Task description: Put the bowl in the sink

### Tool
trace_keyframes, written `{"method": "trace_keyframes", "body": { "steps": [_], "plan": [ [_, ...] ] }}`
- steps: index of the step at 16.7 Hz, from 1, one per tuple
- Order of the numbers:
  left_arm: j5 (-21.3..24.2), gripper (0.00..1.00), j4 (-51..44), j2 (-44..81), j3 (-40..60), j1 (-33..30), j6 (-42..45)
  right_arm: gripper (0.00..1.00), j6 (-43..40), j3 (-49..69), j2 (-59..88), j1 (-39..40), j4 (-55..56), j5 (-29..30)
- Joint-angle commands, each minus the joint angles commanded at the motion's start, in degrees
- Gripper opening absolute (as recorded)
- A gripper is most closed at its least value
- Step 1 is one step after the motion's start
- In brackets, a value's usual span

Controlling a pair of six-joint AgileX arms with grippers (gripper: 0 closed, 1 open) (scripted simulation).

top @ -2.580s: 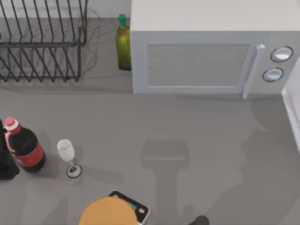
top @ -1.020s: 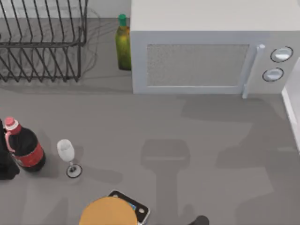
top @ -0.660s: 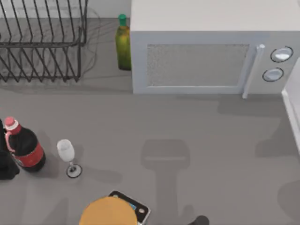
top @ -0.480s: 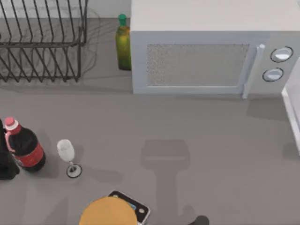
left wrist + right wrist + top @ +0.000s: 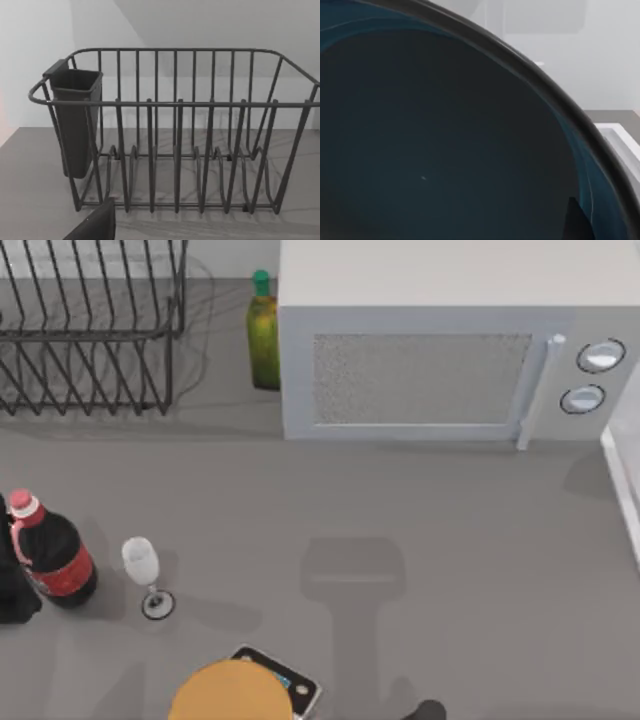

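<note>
The wide, glossy teal-blue bowl [image 5: 445, 150] was seen close up in the right wrist view. A black wire dish rack [image 5: 175, 135] was seen on the grey desk [image 5: 400, 520]. Neither end effector's opening could be told.

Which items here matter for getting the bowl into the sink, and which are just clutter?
Job: bowl, close before the right wrist camera; white sink edge at the table's right.

Clutter: dish rack, microwave, green bottle, cola bottle, wine glass, orange-topped disc.

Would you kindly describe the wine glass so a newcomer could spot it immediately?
Start at the black wire dish rack at the table's far left, then come toward the near edge. Beside the dark red-labelled cola bottle stands the small clear stemmed wine glass, the sole transparent item.
</note>
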Motion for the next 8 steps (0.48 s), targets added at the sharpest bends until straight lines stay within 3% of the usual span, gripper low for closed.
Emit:
{"method": "trace_keyframes", "body": {
  "steps": [8],
  "plan": [
    [0.0,1.00,0.0,0.0,0.0,0.0,0.0,0.68,0.0,0.0,0.0,0.0,0.0,0.0]
  ]
}}
